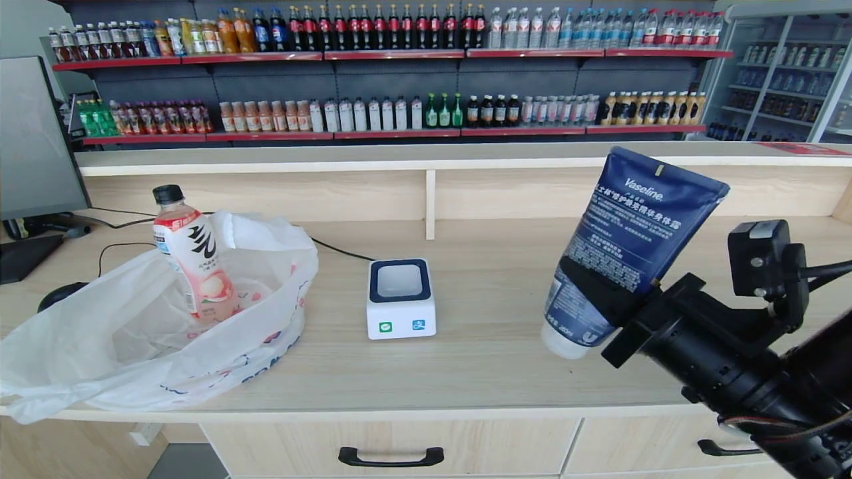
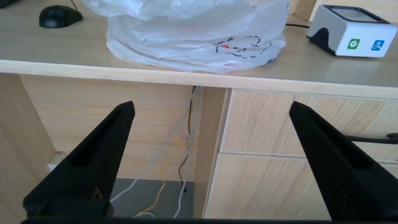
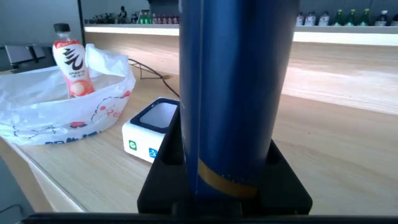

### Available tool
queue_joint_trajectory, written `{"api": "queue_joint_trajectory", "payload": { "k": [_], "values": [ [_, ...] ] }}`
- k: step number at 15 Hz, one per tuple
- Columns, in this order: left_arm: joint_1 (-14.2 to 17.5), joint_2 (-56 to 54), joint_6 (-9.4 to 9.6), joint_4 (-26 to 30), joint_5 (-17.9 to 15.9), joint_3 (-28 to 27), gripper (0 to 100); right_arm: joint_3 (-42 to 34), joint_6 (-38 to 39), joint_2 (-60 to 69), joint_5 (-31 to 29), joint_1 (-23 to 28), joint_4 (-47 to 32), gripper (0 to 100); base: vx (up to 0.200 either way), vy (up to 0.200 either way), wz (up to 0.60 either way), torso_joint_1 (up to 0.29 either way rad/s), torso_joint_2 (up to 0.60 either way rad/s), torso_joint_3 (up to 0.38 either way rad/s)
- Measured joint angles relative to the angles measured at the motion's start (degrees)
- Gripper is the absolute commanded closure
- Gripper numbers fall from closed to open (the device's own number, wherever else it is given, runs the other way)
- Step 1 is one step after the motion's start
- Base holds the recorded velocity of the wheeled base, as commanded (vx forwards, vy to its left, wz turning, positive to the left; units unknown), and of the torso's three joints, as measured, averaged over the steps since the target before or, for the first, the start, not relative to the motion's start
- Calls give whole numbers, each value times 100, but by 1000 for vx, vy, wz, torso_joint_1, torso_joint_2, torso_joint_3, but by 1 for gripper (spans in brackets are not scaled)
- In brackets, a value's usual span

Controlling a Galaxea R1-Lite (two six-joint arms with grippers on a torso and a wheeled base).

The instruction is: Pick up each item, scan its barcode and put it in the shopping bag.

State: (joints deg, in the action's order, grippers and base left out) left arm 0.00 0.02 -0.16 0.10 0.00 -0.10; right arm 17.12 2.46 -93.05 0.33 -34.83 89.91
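- Your right gripper (image 1: 602, 299) (image 3: 227, 168) is closest to you. Its fingers are shut tight on a blue lotion tube (image 1: 632, 233) (image 3: 236, 81), near the cap end.
- You hold the tube up to the right of the white barcode scanner (image 1: 401, 299) (image 3: 152, 127) (image 2: 351, 31), well apart from it. It leans over. The white cap is the low end and is closer to the scanner. The flat sealed end is up high, farther from the scanner.
- You can see the scanner sitting on the wooden counter (image 1: 492, 359), with its dark window facing up.
- Look left of the scanner and you find the white plastic shopping bag (image 1: 133, 332) (image 2: 193, 31) (image 3: 56, 106), lying open just beside it.
- A peach drink bottle (image 1: 193, 256) (image 3: 71, 62) with a black cap stands in the bag, tipped a little.
- Your left gripper (image 2: 211, 162) has its fingers spread wide with nothing between them. It sits lower than the scanner, in front of the counter's front edge, facing the drawers below the bag.
- A black computer mouse (image 1: 60, 295) (image 2: 60, 15) lies past the bag, on the side away from the scanner.
- Far behind the scanner, red shelves (image 1: 399, 56) are full of drink bottles.
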Motion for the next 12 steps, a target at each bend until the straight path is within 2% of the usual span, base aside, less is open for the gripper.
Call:
{"api": "queue_joint_trajectory", "payload": {
  "k": [4,9,12],
  "values": [
    [0,0,2,0,0,0,0,16,1146,323,1003,-200,4,100,0,0,0,0,0,0],
    [0,0,2,0,0,0,0,-78,2203,553,1128,-321,1,100,0,0,0,0,0,0],
    [0,0,0,0,0,0,0,118,2750,642,1141,-696,9,100,0,0,0,0,0,0]
  ]
}}
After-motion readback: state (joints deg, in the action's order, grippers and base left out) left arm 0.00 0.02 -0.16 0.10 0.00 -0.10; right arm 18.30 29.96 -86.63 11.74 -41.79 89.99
